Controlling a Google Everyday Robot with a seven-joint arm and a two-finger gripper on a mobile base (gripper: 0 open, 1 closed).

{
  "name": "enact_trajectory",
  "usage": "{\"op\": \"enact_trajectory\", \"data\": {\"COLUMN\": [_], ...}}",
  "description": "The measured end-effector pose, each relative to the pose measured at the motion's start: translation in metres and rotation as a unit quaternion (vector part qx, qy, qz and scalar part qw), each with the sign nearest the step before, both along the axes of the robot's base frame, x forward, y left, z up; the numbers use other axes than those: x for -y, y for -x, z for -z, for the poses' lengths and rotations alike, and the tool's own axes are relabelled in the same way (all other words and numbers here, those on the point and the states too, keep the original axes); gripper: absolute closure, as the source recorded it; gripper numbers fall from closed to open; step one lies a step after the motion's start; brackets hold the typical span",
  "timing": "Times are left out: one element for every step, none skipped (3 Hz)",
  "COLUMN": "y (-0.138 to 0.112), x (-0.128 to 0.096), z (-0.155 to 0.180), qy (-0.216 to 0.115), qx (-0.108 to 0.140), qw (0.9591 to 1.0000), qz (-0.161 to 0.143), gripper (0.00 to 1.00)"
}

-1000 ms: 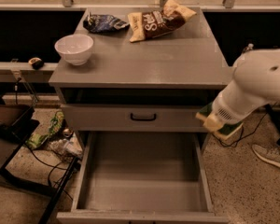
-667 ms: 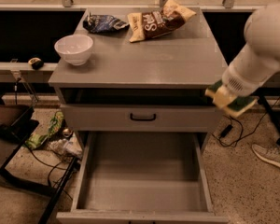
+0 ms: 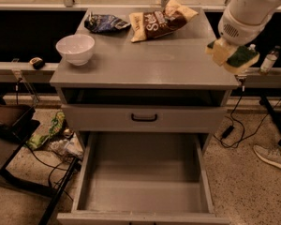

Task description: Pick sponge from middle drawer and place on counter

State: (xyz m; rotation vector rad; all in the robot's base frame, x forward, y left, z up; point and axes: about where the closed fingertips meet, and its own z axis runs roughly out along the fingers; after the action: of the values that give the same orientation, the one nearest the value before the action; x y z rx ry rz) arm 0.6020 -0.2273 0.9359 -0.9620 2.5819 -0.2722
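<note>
My gripper [image 3: 230, 54] hangs over the right edge of the counter [image 3: 154, 62], at the end of the white arm that comes in from the upper right. It is shut on the sponge [image 3: 243, 56], whose dark green face points right and whose yellow foam faces the counter. The sponge is held slightly above the counter top at its right rim. The middle drawer [image 3: 143, 186] is pulled out at the bottom of the cabinet, and its bare grey floor holds nothing.
A white bowl [image 3: 76, 48] stands on the counter's left side. A brown chip bag [image 3: 161, 18] and a dark blue bag [image 3: 105, 22] lie at the back. A closed drawer front with a black handle [image 3: 144, 118] sits above the open drawer. Cables and clutter lie on the floor at left.
The arm has risen with the sponge, from beside the closed drawer front up to the level of the counter's right edge.
</note>
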Motion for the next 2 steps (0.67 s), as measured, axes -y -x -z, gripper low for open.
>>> {"op": "enact_trajectory", "data": {"y": [-0.038,-0.072], "x": [-0.028,-0.05], "z": [0.0,0.035], "qy": [-0.005,-0.04], "qx": [0.015,0.028], "qw": [0.9996,0.9974], "qz": [-0.021,-0.053], "gripper": [1.0,1.0]}}
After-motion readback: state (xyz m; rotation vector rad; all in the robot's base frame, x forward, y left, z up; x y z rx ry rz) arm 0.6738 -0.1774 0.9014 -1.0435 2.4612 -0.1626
